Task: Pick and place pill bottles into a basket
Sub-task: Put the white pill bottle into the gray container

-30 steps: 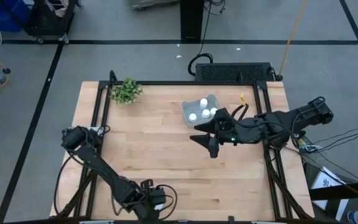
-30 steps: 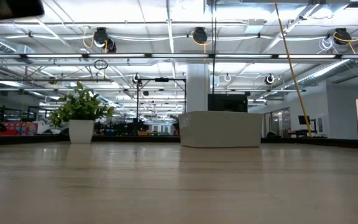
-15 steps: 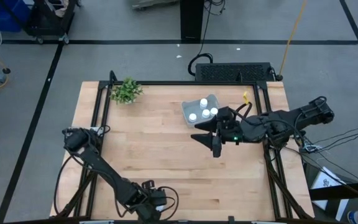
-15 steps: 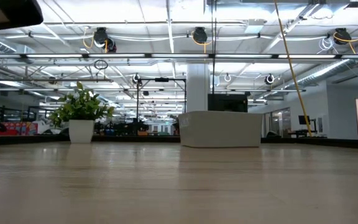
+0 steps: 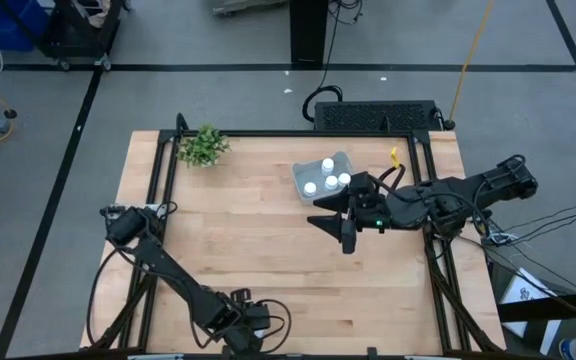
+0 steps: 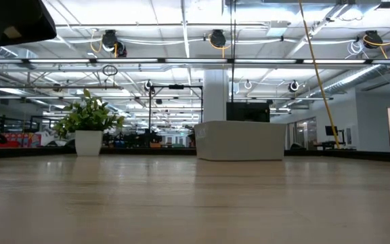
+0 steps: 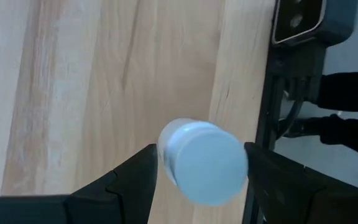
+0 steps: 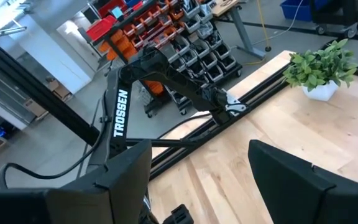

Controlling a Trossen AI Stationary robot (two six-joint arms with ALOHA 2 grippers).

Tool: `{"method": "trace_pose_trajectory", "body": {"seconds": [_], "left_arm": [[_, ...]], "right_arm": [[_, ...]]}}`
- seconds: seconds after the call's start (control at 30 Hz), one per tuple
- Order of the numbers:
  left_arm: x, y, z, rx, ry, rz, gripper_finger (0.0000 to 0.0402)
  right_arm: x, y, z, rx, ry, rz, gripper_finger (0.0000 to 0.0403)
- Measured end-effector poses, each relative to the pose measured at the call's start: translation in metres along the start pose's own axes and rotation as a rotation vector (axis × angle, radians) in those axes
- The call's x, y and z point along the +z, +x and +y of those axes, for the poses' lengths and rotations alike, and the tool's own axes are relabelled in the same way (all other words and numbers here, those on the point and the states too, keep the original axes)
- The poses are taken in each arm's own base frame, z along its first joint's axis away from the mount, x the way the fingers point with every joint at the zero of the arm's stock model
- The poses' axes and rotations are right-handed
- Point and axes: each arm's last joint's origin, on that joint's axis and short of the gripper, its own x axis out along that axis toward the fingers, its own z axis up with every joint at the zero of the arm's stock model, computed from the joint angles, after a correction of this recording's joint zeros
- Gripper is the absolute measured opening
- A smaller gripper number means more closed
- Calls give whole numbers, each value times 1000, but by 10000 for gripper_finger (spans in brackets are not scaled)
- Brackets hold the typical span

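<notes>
My left gripper (image 5: 118,222) is at the table's near edge, shut on a white pill bottle (image 7: 202,162) whose round end faces the wrist camera. The pale basket (image 5: 322,177) stands at the far middle of the table with four white bottles (image 5: 326,178) in it. It also shows in the low view (image 6: 241,141). My right gripper (image 5: 336,228) hovers just on the near side of the basket, open and empty, and its spread fingers show in the right wrist view (image 8: 197,186). My left gripper pinches the bottle's round side wall (image 7: 164,154) between its two fingers (image 7: 135,180), one on each side. The fingers point down at the table. The bottle stands along the fingers with its round end up toward the camera. Its lower end is hidden by the bottle itself.
A small green plant in a white pot (image 5: 203,146) stands at the far left corner and shows in the low view (image 6: 89,125). A black frame rail (image 7: 291,93) runs along the table's near edge beside my left gripper. Bare wood (image 5: 258,250) lies between the arms.
My left arm has come down slightly toward the table. In the low view its dark shape at the upper left corner has grown and come lower.
</notes>
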Motion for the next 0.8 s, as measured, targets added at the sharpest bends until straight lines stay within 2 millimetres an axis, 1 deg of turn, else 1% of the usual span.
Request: {"method": "trace_pose_trajectory", "body": {"seconds": [0.43, 0.53, 0.67, 0.7, 0.8], "left_arm": [[0, 1, 0, -4, 7, 8, 241], [0, 1, 0, 1, 6, 2, 219], [3, 1, 2, -5, 18, 1, 170], [4, 1, 2, -6, 20, 2, 165], [5, 1, 3, -7, 22, 4, 165]], "right_arm": [[0, 0, 0, 0, -8, 0, 263], [0, 0, 0, 0, -7, 0, 263], [0, 0, 0, 0, -6, -1, 263], [0, 0, 0, 0, -7, -1, 263], [0, 0, 0, 0, -7, -1, 263]]}}
